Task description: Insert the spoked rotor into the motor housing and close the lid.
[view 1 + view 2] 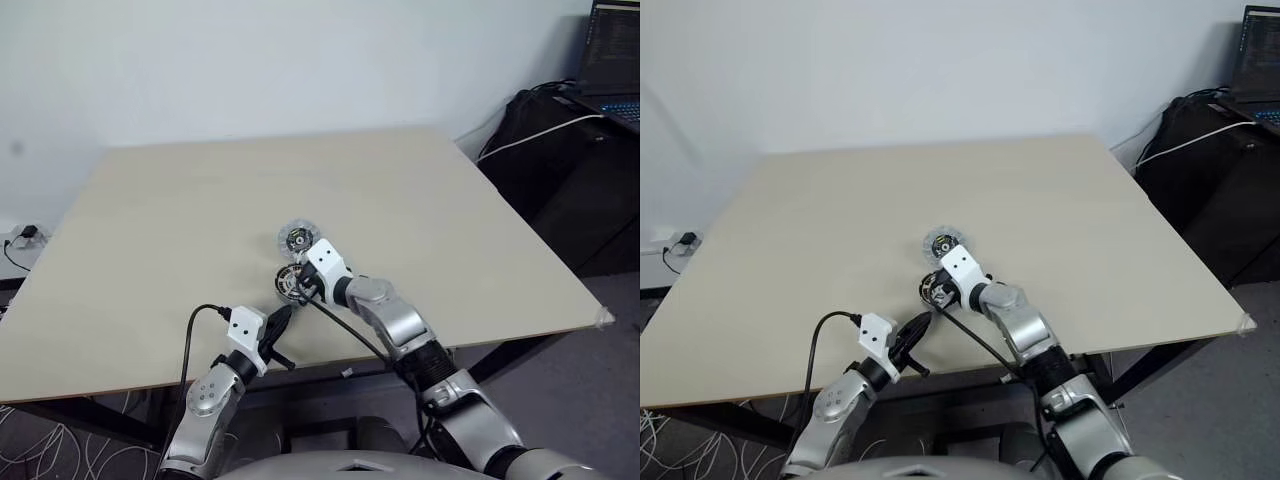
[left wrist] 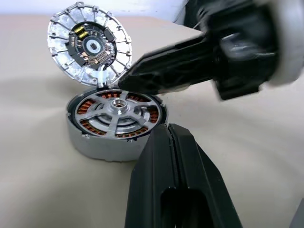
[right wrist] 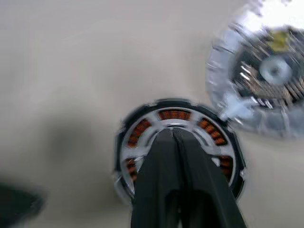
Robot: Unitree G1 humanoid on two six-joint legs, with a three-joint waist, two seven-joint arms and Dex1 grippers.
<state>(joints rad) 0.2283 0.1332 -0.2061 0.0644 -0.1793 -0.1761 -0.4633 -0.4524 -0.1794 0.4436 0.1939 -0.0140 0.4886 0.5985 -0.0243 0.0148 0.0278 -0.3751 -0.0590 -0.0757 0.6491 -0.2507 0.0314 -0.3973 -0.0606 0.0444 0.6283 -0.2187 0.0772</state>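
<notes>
The motor housing [image 2: 95, 147] sits on the tan table, its copper-brown windings [image 3: 175, 114] showing. The spoked rotor [image 2: 116, 111] lies inside it, silver spokes and hub facing up. Right behind it is the lid [image 2: 88, 45], dark centre patch showing; it looks tilted, with its lower edge at the housing's far rim. My right gripper [image 2: 124, 83] is shut and empty, its tip just above the housing's far rim by the lid's edge. On the near side my left gripper [image 2: 168, 130], also shut and empty, points level at the housing, a little short of it.
The housing [image 1: 291, 282] and lid [image 1: 297, 239] are near the middle of the table's [image 1: 150, 230] front half. Off its right side stand a dark bag [image 1: 560, 150] with a white cable and a laptop [image 1: 615, 60]. Cables lie on the floor at the left.
</notes>
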